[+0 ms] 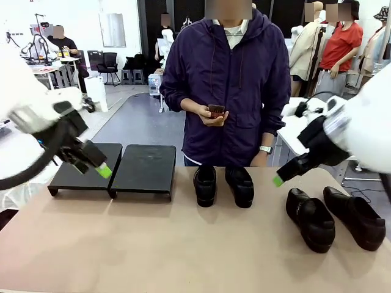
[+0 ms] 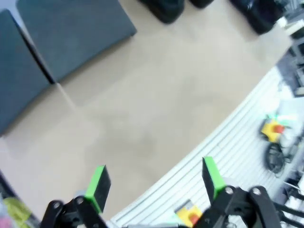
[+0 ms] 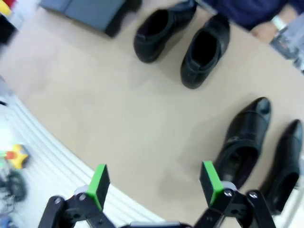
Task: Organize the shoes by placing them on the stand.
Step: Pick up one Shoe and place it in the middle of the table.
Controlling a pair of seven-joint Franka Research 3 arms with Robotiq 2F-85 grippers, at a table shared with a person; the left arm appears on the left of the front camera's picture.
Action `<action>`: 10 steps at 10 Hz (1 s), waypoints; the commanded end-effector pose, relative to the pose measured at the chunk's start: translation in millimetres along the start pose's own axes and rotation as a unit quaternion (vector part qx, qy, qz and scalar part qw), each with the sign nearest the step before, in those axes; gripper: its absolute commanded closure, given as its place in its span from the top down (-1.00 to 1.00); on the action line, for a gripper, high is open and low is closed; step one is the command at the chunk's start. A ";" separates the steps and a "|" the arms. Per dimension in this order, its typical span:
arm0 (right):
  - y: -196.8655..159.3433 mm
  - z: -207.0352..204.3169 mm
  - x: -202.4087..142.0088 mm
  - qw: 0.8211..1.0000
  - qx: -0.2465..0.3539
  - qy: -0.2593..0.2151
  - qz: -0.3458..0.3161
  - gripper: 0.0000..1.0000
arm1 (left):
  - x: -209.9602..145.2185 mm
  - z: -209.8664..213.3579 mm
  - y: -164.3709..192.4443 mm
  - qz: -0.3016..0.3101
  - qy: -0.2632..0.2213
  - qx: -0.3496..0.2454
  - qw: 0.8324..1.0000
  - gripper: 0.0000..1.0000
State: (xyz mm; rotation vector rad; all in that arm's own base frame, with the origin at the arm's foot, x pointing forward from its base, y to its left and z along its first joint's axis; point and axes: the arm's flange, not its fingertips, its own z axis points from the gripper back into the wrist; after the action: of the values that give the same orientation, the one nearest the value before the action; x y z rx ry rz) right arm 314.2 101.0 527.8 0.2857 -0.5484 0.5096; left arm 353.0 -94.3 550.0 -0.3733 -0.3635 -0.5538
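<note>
On the desk (image 1: 153,244), four shoes (image 1: 205,185), none on the stand (image 1: 143,168) yet; left claw (image 2: 155,181) and right claw (image 3: 155,183) gape wide, empty.

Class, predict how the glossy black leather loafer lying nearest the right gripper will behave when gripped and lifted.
The glossy black leather loafer shines, so a grip may slip. Its open collar probably flexes under a squeeze. It sits flat on the beige table, so a push should slide it, not roll it.

Four shoes (image 1: 205,185) on table (image 1: 153,244) (two pairs), right of stand (image 1: 143,168); left tool (image 1: 101,168) near stand.
</note>
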 end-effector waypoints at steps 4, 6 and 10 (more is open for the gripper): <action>-56.7 130.9 -78.9 0.973 0.049 -0.133 -0.184 1.00 | -96.2 115.2 65.2 0.125 -0.201 -0.109 0.966 1.00; -72.7 144.5 -93.8 0.961 0.015 -0.166 -0.219 1.00 | -120.3 128.0 68.1 0.140 -0.240 -0.083 0.957 1.00; -77.6 161.6 -84.2 0.968 0.030 -0.152 -0.200 1.00 | -118.3 143.4 76.6 0.152 -0.219 -0.097 0.959 1.00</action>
State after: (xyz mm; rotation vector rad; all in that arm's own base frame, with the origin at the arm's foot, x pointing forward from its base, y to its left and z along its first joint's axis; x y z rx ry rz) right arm 225.0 -64.5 602.2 0.4971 -0.7570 0.0579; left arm 264.9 81.7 600.6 -0.7129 -0.6748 -0.1829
